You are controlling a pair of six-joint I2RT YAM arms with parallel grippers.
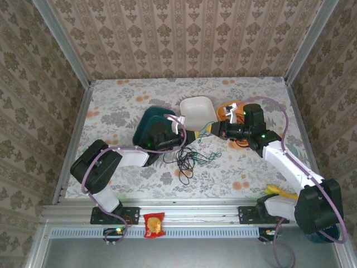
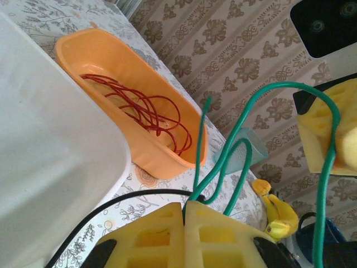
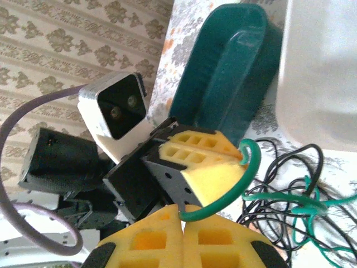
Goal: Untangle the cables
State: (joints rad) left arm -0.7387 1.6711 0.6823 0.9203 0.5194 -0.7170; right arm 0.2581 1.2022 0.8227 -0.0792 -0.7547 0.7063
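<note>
Clamping one green cable (image 3: 256, 164), left gripper (image 2: 184, 209) and right gripper (image 3: 182, 220), white bowl rim (image 1: 196, 99) seemingly just beside

Green cable (image 2: 223, 156), red cable (image 2: 145, 106): smooth, faintly glossy plastic sheath. Orange tray (image 2: 162, 162), teal tray (image 3: 223, 72): glossy moulded plastic. White tray (image 2: 50, 139): smooth, satin plastic. Left gripper (image 2: 184, 209) pads (image 2: 150, 240): matt yellow, slightly grainy. Tabletop (image 1: 234, 167): matt floral print.
</note>
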